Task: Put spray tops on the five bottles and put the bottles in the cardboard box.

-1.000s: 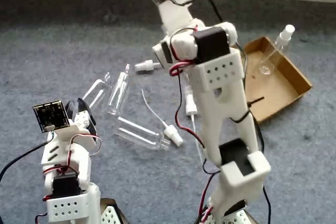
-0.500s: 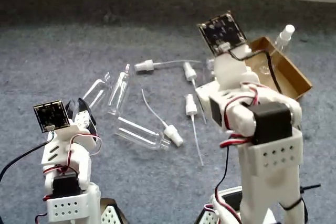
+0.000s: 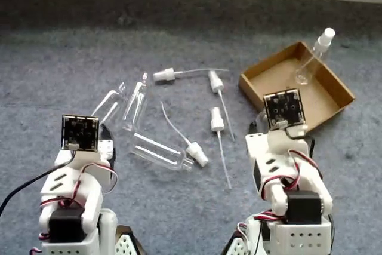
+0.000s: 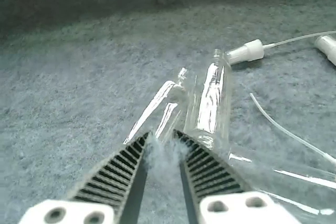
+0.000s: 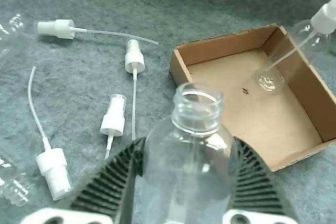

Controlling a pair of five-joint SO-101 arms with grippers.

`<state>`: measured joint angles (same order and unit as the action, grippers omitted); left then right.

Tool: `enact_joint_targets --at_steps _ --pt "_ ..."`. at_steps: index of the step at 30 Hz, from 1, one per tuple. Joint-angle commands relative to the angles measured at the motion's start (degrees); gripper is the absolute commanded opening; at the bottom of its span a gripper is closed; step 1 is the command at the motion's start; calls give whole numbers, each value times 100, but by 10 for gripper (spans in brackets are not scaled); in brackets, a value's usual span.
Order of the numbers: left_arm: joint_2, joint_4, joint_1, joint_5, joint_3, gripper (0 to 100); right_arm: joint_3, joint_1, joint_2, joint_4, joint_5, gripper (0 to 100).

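Note:
My right gripper is shut on a clear uncapped bottle, held neck-up near the table's front, close to the cardboard box. One capped bottle leans in the box's far corner. Three bare bottles lie on the carpet at the left. My left gripper hovers just short of two of those bottles, its fingers a narrow gap apart with nothing between them. Several loose spray tops lie in the middle.
Grey carpet covers the table. Long dip tubes trail from the spray tops across the middle. The box sits at the right, its near corner close to my right arm.
The right arm has pulled back from far across the table to the near right, lowering as it came. The left arm's wrist shifted slightly right and down.

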<state>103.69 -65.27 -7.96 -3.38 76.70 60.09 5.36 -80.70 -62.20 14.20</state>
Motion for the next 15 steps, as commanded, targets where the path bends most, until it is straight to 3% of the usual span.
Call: enact_joint_targets --at_steps 1,5,11,15 --pt "48 -440 251 -316 -1086 24 479 -84 -593 409 -44 166" --pt "-497 -738 259 -651 -1754 22 954 -84 -1007 444 -44 166" --pt "-2422 -985 268 -668 -3108 24 1455 -92 -1552 435 -53 166" --pt "-3600 -1336 769 -668 -3925 24 1780 -92 -2062 444 -325 166"
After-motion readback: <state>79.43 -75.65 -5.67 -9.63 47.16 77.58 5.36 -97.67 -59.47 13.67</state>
